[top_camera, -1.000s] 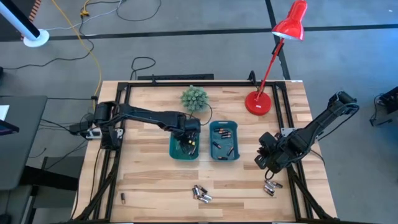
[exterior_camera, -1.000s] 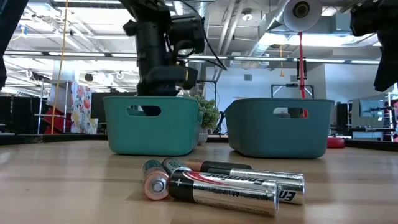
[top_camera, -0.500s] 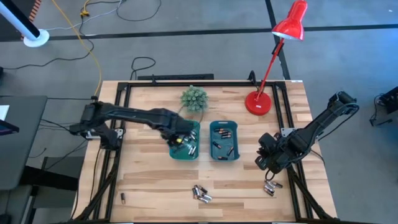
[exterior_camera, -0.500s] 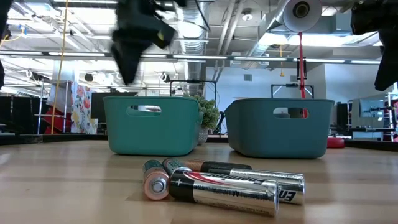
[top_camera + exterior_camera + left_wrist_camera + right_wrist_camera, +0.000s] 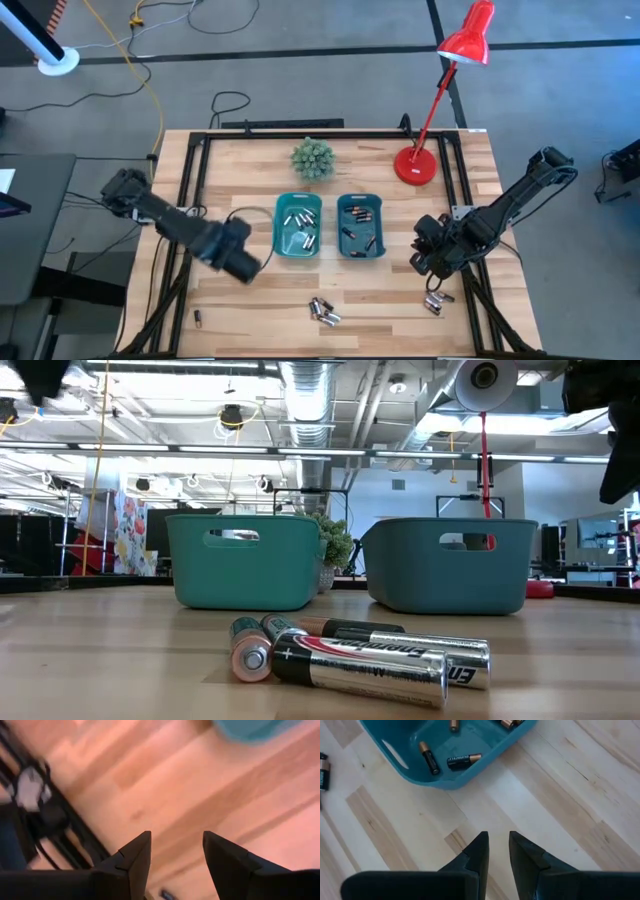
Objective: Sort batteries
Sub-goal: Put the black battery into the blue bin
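- The left pincer (image 5: 243, 264) has left the left bin (image 5: 297, 226), where it hung a second ago, and now sits over bare table (image 5: 240, 310) at left of centre in the high view — its fingers apart, nothing between them.
- That reads as a drop just finished: one more cell in the left bin, and the arm is likely heading for another.
- The right pincer (image 5: 428, 262) has not moved — right of the right bin (image 5: 360, 226), fingers slightly apart and holding nothing.
- Still to sort: a cluster of batteries (image 5: 323, 311) low in the frame below the bins, another small group (image 5: 433, 303) at lower right, and a single cell (image 5: 197, 318) at lower left.
- The central cluster lies flat on the table, its cells side by side; in the low view the big silver ones run from left-far to right-near, while those at left point toward the camera.
- The lone cell's axis runs roughly up-down in the high view — which end leads I cannot tell.
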